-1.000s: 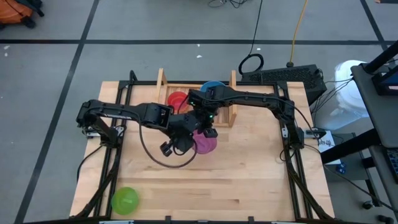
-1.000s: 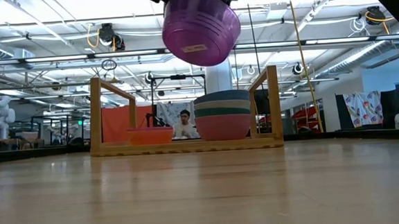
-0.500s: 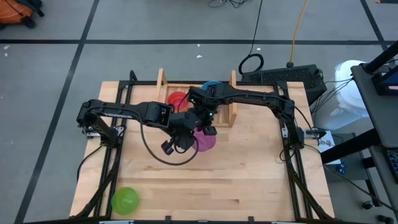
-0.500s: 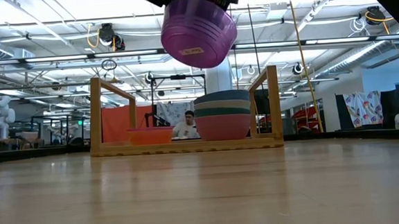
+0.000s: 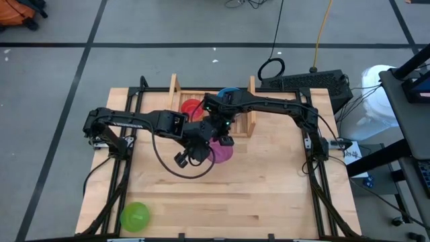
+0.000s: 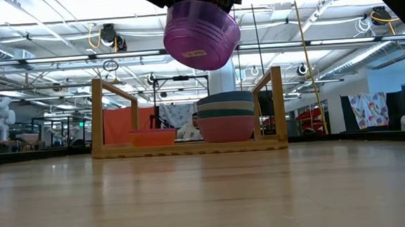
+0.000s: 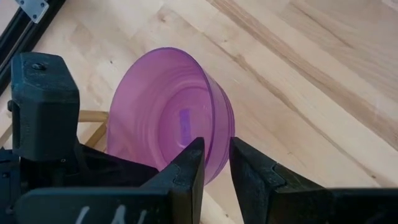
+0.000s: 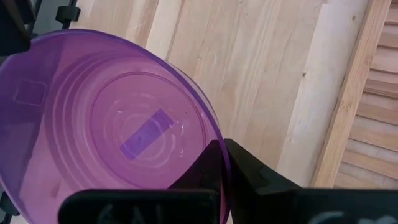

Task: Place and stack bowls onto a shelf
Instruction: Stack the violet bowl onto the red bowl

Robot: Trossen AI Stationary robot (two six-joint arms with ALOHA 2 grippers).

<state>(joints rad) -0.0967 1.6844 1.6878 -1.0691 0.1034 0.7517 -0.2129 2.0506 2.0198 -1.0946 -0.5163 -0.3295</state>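
Both arms met mid-table, and the purple bowl hung tilted in the air between them, clear of the table. The left gripper had its jaws part open around the bowl's rim, wall between them. The right gripper clamped the rim, jaws closed tight on it. Beyond the jaws stood the shelf, stacked bowls inside.
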